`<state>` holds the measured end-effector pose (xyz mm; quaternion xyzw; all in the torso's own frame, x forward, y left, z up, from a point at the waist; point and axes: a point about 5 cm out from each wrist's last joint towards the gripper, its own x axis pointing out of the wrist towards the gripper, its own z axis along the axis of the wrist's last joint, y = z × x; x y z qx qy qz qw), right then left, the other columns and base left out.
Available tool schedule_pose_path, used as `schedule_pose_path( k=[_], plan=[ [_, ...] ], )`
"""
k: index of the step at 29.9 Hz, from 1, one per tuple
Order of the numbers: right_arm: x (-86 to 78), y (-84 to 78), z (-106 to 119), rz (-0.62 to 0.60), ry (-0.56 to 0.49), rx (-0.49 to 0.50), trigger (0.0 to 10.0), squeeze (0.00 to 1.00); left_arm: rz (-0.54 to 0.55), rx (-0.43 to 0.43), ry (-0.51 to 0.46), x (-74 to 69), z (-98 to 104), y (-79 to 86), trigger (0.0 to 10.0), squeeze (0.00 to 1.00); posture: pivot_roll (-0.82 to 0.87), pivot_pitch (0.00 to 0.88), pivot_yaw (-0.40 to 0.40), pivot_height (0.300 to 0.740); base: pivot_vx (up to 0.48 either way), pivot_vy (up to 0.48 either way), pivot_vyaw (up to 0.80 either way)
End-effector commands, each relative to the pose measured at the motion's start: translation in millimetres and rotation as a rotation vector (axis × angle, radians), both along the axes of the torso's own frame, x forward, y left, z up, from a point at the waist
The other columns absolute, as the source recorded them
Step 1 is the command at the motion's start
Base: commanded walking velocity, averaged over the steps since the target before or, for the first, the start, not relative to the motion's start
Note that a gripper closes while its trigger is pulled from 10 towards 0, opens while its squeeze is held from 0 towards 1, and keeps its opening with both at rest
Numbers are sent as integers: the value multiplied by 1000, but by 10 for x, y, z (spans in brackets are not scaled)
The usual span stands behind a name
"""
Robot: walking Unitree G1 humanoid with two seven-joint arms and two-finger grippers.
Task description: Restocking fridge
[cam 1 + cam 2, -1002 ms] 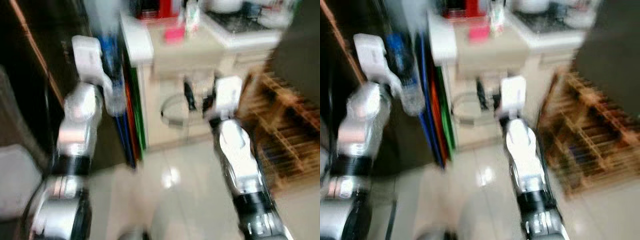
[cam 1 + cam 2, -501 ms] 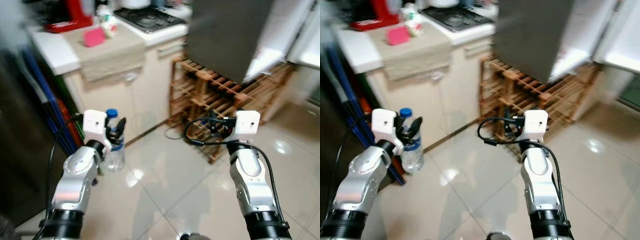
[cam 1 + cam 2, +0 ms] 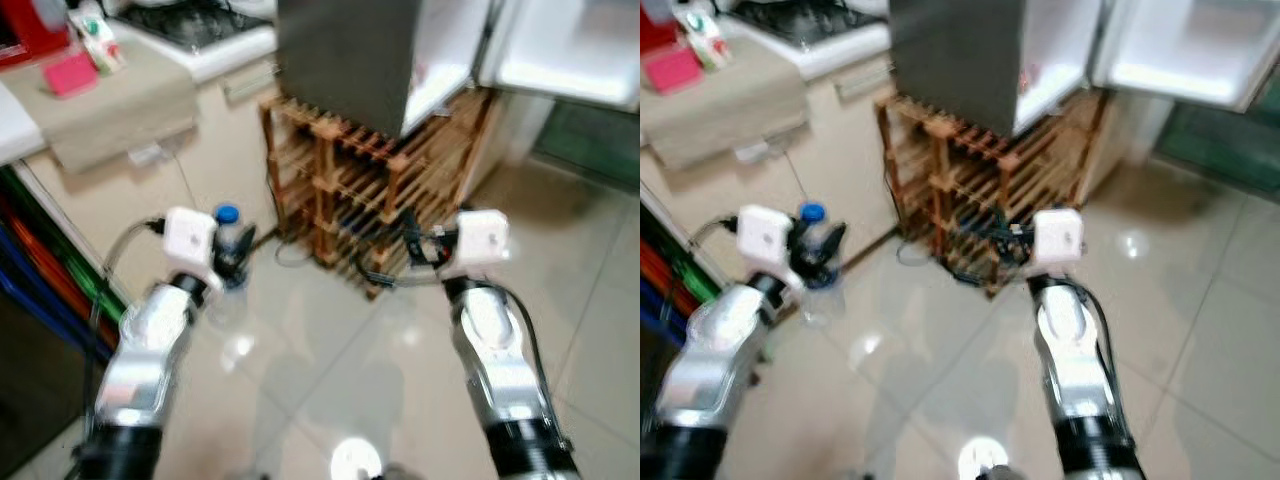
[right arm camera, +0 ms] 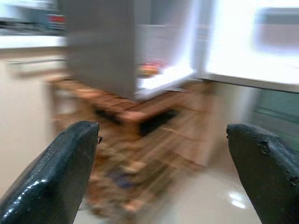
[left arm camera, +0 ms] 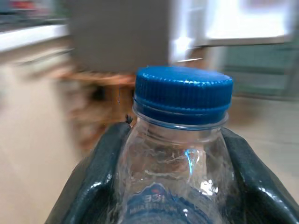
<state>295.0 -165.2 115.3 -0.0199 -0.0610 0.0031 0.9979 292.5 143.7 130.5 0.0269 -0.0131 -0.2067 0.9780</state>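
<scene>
A clear water bottle [image 3: 227, 262] with a blue cap [image 5: 183, 95] sits upright between the two black fingers [image 5: 91, 186] of my left gripper [image 3: 234, 262], which is shut on it at about table height on my left. My right gripper [image 3: 412, 243] is held out in front on the right, open, with nothing between its fingers [image 4: 53, 177]. Ahead and to the right stands the fridge [image 3: 350, 60], its grey side toward me and its door [image 3: 1185, 55] swung open, the lit white inside [image 4: 163, 77] showing.
A wooden slatted rack [image 3: 375, 180] stands on the floor below the fridge, with cables in front of it. A beige counter [image 3: 110, 110] with a stove top [image 3: 190, 20], a pink item and a carton is on the left. Glossy tiled floor [image 3: 590, 290] stretches ahead to the right.
The camera has swung to the right: counter slid left, and the open fridge and its door came into view. Both arms have moved lower, the bottle still gripped.
</scene>
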Motion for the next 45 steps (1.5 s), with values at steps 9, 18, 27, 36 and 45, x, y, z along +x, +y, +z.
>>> schedule_pose_path(
  k=[9,18,27,36,45],
  plan=[
    [21,-117,167,-14,-34,-31,10000,31,28,-63,-37,98,103,-61,10000,0,-60,0,-1,740,0,-318,-751],
    [47,-28,196,45,-28,-60,10000,24,149,-98,-56,44,135,18,10000,0,-45,0,-12,740,245,0,0],
    [40,2,168,62,-17,-71,10000,43,113,-79,-77,74,167,-83,10000,0,-46,0,-7,740,480,0,433],
    [24,-28,173,41,-22,-66,10000,24,92,-49,-101,106,231,-95,10000,0,-50,0,15,740,480,0,58],
    [-9,-13,127,49,-5,-62,10000,27,108,-49,-105,75,234,-36,10000,0,-44,0,3,740,480,0,0]
  ],
)
